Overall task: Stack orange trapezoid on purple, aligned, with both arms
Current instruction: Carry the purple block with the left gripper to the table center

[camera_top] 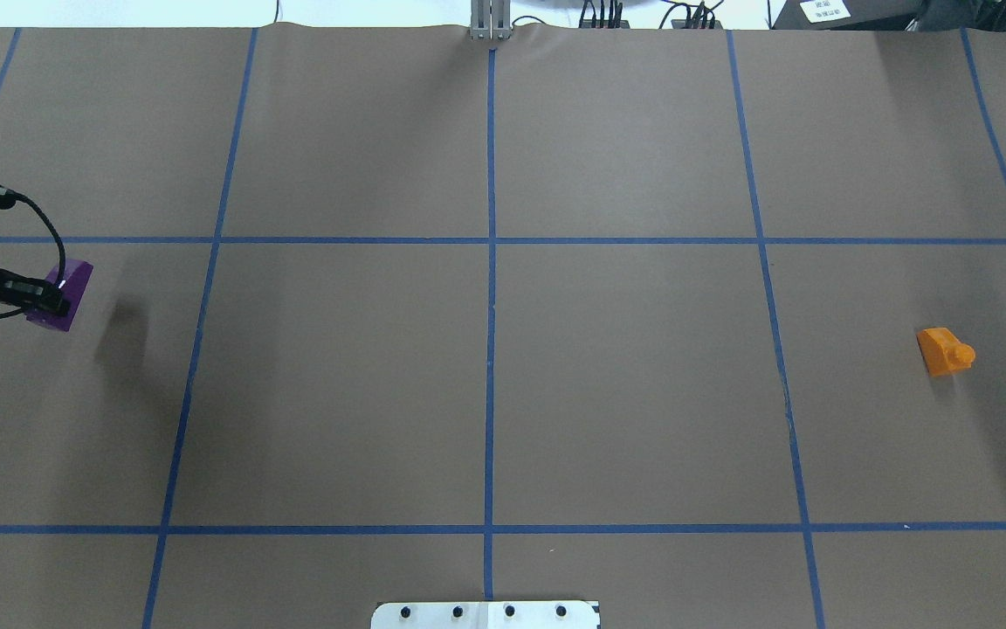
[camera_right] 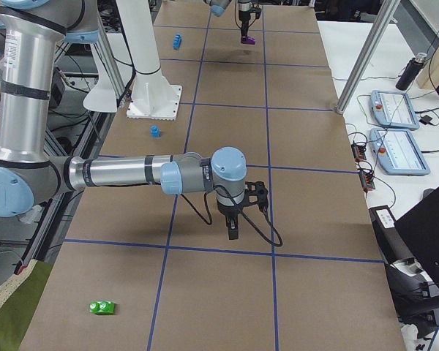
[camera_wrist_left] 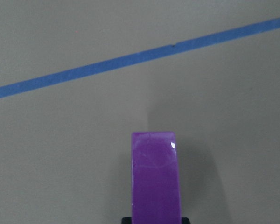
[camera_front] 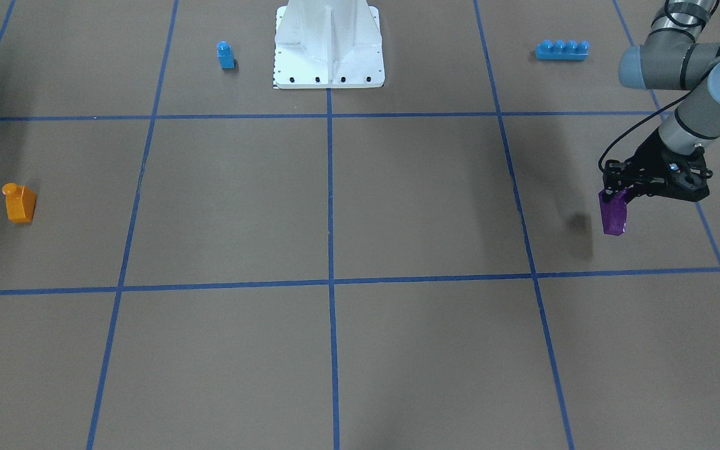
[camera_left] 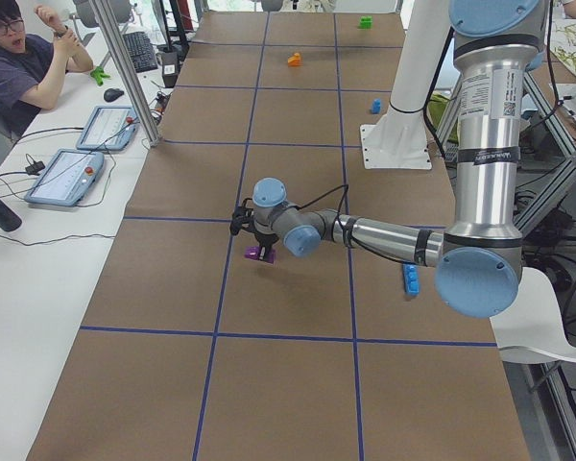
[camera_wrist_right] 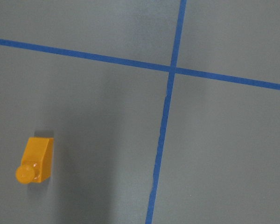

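The purple block (camera_front: 614,215) is gripped by my left gripper (camera_front: 617,199), which holds it above the table at the robot's far left; its shadow falls apart from it. It also shows in the overhead view (camera_top: 66,293) and fills the lower left wrist view (camera_wrist_left: 156,182). The orange trapezoid (camera_front: 20,203) stands alone on the table at the robot's far right (camera_top: 945,351), and shows lower left in the right wrist view (camera_wrist_right: 35,161). My right gripper (camera_right: 232,230) hangs above the table and shows only in the exterior right view, so I cannot tell whether it is open or shut.
A blue single-stud block (camera_front: 225,55) and a long blue four-stud brick (camera_front: 562,50) lie on either side of the white robot base (camera_front: 329,62). A green block (camera_right: 102,307) lies at the table's right end. An operator (camera_left: 24,62) sits beside the table.
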You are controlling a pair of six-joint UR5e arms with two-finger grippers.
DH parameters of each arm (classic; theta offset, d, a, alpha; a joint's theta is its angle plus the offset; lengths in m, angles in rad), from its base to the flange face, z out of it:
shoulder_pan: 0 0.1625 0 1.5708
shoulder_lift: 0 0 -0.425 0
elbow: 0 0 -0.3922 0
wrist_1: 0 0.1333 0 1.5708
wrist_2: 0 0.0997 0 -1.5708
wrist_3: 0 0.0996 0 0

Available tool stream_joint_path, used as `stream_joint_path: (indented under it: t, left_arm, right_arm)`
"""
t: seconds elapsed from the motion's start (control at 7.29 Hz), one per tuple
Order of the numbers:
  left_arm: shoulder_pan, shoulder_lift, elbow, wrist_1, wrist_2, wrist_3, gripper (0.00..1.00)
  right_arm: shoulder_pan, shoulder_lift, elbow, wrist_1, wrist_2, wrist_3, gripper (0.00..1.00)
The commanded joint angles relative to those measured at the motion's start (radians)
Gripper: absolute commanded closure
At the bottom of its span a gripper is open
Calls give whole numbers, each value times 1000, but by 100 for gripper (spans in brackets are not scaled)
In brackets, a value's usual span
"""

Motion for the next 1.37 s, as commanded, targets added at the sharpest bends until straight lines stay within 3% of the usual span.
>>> stream_joint_path:
  t: [0.0, 0.14, 0.27, 0.41, 0.55, 0.82, 0.96, 1.24]
  left_arm:
    - [23, -112, -193, 279, 12, -193, 100]
    - [125, -203, -249, 395, 88, -307, 100]
    - [275, -340, -242, 500, 232, -437, 100]
    - [415, -481, -222, 645, 315, -467, 100]
    - [450, -636, -154, 745, 325, -469, 100]
    - [505, -858, 87, 753, 322, -467, 100]
    - [505, -939, 219, 686, 321, -473, 100]
    - [505, -954, 364, 489, 318, -483, 100]
  right_arm:
    - [0, 0, 2, 0, 0, 0, 0]
    - [0, 0, 2, 0, 0, 0, 0]
    - [0, 0, 2, 0, 0, 0, 0]
    - [0, 0, 0, 0, 0, 0, 0]
    - [0, 2, -2, 0, -2, -2, 0]
    - [0, 2, -2, 0, -3, 0, 0]
    - [0, 2, -2, 0, -2, 0, 0]
    - [0, 2, -3, 0, -3, 0, 0]
